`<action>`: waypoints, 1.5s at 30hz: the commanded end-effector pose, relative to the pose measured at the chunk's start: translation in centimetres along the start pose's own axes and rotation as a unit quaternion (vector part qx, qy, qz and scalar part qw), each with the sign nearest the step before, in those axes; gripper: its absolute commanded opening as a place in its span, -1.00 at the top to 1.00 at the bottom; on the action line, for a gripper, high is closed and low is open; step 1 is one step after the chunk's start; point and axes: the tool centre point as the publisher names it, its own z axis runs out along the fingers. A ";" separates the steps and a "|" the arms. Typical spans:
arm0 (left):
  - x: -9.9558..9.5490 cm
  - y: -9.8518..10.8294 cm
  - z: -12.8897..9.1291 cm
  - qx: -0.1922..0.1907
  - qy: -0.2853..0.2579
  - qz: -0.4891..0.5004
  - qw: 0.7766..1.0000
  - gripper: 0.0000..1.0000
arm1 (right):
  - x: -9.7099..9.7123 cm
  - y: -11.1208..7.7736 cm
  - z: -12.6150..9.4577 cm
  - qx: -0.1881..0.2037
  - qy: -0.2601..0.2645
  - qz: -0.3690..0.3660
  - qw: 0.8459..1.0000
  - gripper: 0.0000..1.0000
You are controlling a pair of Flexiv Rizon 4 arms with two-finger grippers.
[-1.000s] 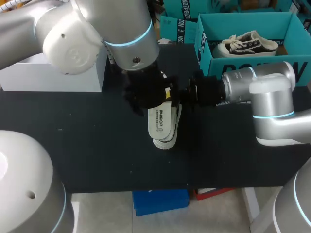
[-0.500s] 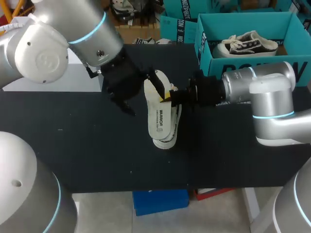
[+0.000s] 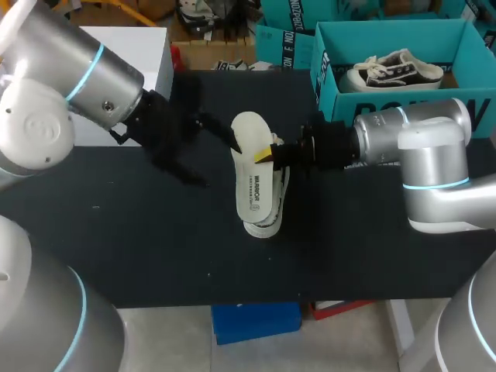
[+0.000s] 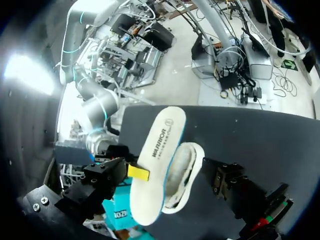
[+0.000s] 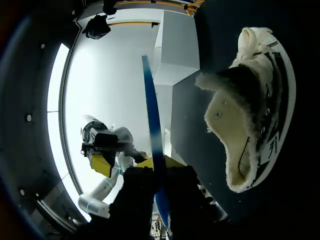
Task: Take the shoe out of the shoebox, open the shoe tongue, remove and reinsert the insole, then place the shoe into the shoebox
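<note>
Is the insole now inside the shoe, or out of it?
Out. The insole is clamped in the right gripper's jaws above the shoe, whose lined inside shows empty.

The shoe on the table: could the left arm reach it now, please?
Probably yes: nothing lies between the left pincer and the shoe, though the insole in the right pincer hangs over it.

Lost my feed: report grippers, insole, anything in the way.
Right gripper shut on insole, held over shoe. Left gripper open, empty, off to the side. Nothing seen blocking the shoe's opening.
</note>
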 end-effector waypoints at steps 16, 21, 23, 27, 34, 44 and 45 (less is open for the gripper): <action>1.5 -0.3 0.8 0.015 -0.303 0.019 0.953 -1.00 | 0.0 0.1 0.1 0.000 -0.001 0.001 1.000 1.00; 3.1 -0.4 1.3 0.037 -0.396 0.004 0.917 -1.00 | 0.0 0.1 0.1 0.000 -0.001 0.001 1.000 1.00; 3.4 -0.3 1.0 0.032 -0.417 0.014 0.908 -1.00 | 0.0 0.1 0.1 0.000 -0.001 0.001 1.000 1.00; 3.2 0.3 0.2 0.020 -0.445 0.024 0.895 -1.00 | 0.0 0.1 0.1 0.000 -0.001 0.001 1.000 1.00; 2.6 1.6 -0.9 -0.027 -0.449 0.037 0.892 -1.00 | 0.0 0.1 0.1 0.000 -0.001 0.001 1.000 1.00; 0.3 1.8 -0.3 -0.045 -0.415 0.066 0.906 -1.00 | 0.0 0.1 0.1 0.000 -0.001 0.001 1.000 1.00; 0.1 1.8 -0.2 -0.048 -0.409 0.070 0.909 -1.00 | 0.0 0.1 0.1 0.000 -0.001 0.001 1.000 1.00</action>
